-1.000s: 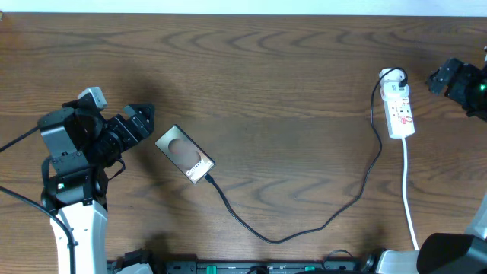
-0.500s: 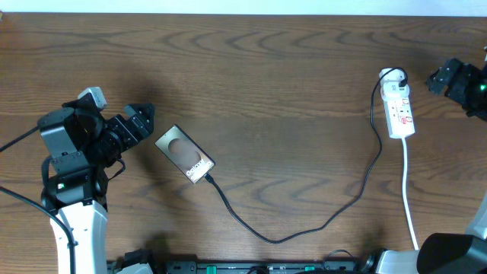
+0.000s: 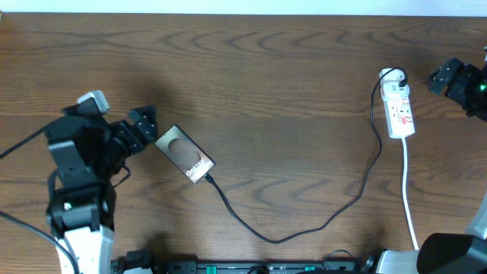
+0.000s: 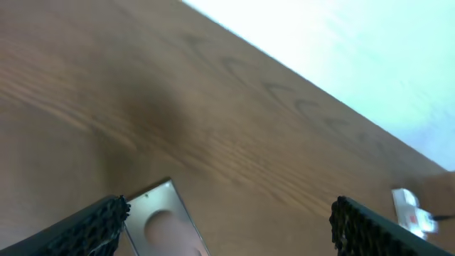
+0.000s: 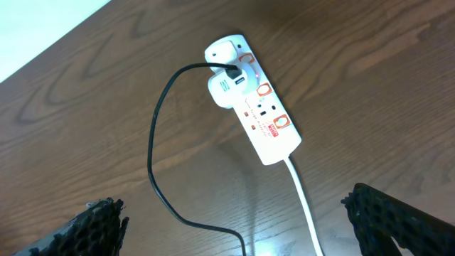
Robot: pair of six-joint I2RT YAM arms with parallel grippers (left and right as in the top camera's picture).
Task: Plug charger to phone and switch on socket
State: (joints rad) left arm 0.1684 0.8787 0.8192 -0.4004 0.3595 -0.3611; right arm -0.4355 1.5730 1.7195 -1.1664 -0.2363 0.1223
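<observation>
Brown wood worktop point(image 3: 266, 68) carries phone point(image 3: 184, 154) left of centre, charger point(image 3: 274, 240) curving across lower middle, socket point(image 3: 399, 110) upper right.

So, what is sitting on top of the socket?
A white adapter sits on the socket, toward the end away from its white cord, and the charger cable runs into it. The outlet under the adapter is covered, so its pins cannot be seen.

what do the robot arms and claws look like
Both are mainly black. The left arm has a white lower link, a green light, a pale grey block on its wrist and thin black cables. The right arm also shows a green light. The left claw and right claw have black fingers with a bumpy textured surface.
</observation>
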